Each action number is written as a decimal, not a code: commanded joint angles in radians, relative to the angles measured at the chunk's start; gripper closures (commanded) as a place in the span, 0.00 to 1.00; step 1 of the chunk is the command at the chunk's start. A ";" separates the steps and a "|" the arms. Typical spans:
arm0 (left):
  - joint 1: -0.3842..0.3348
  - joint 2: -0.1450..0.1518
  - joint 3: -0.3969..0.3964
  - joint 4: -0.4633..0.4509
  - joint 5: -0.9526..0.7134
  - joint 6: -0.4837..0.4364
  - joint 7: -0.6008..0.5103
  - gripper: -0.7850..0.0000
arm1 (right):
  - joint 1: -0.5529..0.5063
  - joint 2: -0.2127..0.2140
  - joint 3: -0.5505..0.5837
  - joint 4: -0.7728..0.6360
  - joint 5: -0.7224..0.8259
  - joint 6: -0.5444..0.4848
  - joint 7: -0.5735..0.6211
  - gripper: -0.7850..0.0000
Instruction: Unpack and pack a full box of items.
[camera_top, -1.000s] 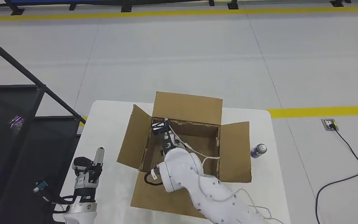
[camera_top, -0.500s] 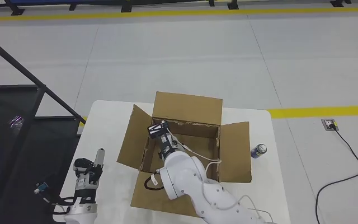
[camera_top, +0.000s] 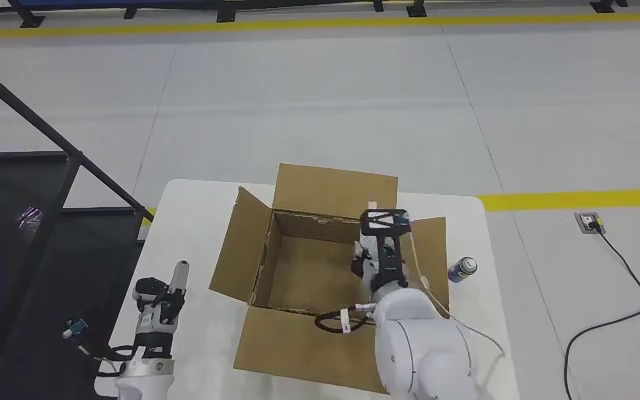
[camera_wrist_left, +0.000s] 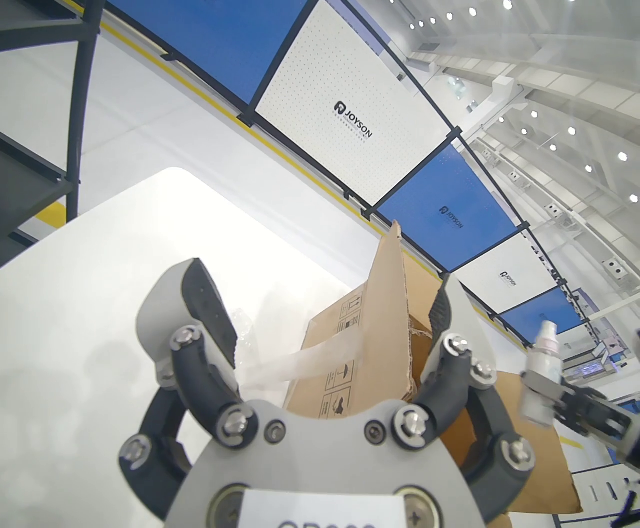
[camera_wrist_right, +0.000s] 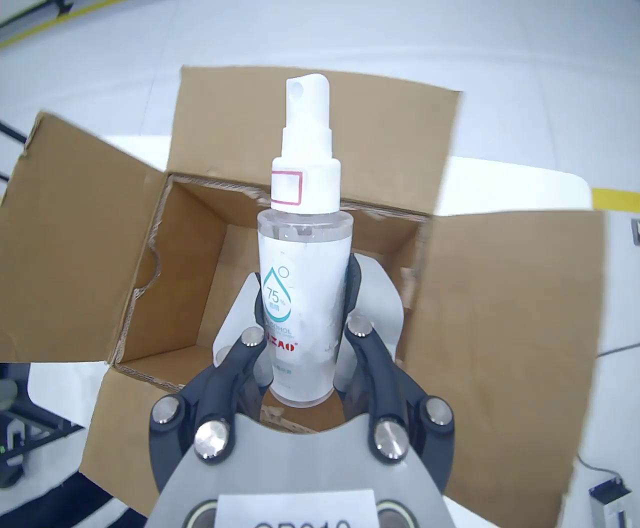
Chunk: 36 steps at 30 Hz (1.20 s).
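Though nothing is set down yet: table (camera_top: 190, 215), open box (camera_top: 335, 190) on it. Left gripper (camera_wrist_left: 322, 295) jaws apart, left of the box. Right gripper (camera_wrist_right: 305, 282) is clamped on the spray bottle (camera_wrist_right: 300, 235), long axis along the fingers, above the box's right half. Can (camera_top: 462, 268) stands just beyond; I expect a rightward put-down.

Box (camera_top: 335, 192) on table (camera_top: 195, 230), can (camera_top: 462, 268) to its right

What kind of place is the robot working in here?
Probably a large industrial or test hall: a pale floor with yellow lines, blue and white wall panels, and a high roof with ceiling lights.
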 joint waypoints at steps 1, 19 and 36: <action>-0.014 0.000 -0.006 0.007 -0.007 0.006 -0.006 0.00 | -0.133 0.009 0.094 -0.124 -0.029 0.019 -0.010 1.00; -0.088 -0.002 0.011 0.050 0.000 0.045 -0.032 0.00 | -0.281 0.038 0.625 0.249 0.480 -0.181 -0.096 1.00; -0.096 -0.005 0.001 0.057 -0.001 0.072 -0.011 0.00 | -0.165 0.062 0.613 0.435 0.493 -0.247 -0.078 0.37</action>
